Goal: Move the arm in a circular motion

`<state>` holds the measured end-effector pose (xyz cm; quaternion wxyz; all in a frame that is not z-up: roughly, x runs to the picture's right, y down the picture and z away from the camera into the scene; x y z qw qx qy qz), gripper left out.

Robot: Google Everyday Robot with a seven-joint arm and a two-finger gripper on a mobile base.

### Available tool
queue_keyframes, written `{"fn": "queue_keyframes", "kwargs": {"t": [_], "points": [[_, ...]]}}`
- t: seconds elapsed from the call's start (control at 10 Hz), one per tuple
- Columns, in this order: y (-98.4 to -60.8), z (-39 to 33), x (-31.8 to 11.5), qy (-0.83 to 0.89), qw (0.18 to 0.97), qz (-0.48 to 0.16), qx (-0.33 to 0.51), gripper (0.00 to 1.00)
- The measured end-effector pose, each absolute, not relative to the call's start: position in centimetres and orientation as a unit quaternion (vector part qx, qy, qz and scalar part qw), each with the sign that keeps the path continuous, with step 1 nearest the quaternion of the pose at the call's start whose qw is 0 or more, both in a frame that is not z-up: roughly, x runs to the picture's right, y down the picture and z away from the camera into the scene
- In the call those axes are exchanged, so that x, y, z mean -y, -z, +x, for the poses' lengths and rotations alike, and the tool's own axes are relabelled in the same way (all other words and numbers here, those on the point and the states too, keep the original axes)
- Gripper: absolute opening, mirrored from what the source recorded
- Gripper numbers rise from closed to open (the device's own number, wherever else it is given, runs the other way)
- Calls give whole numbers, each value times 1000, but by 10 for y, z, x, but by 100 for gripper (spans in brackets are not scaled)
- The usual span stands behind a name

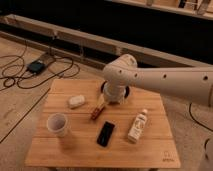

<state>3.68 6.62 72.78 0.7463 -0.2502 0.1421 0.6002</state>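
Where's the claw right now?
In the camera view the claw hangs at the tip of the arm over the far middle of the table, by the brown bar, right of the white case.

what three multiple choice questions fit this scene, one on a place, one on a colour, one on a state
1. Where is the gripper?
A) over the far middle of the wooden table, below the rounded joint of the arm
B) past the table's left edge
C) inside the cup

2. What colour is the flat device at the table's front middle?
A) red
B) black
C) yellow

3. How does the white cup stand?
A) on its side
B) upside down
C) upright, mouth up

Answers: 1 A, it hangs under the joint above the table's far part; 2 B, it is dark all over; 3 C, its open rim faces up.
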Motion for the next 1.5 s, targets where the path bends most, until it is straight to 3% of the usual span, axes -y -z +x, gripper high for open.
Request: {"fn": "queue_keyframes", "kwargs": {"t": [0.5, 0.8, 1.1, 1.5], "points": [[-779, 10, 12, -571, 780, -209, -148, 70], [-797, -57, 48, -518, 818, -210, -138, 70], [-793, -128, 62, -456, 855, -219, -116, 70], [-748, -228, 37, -365, 899, -234, -55, 70]]}}
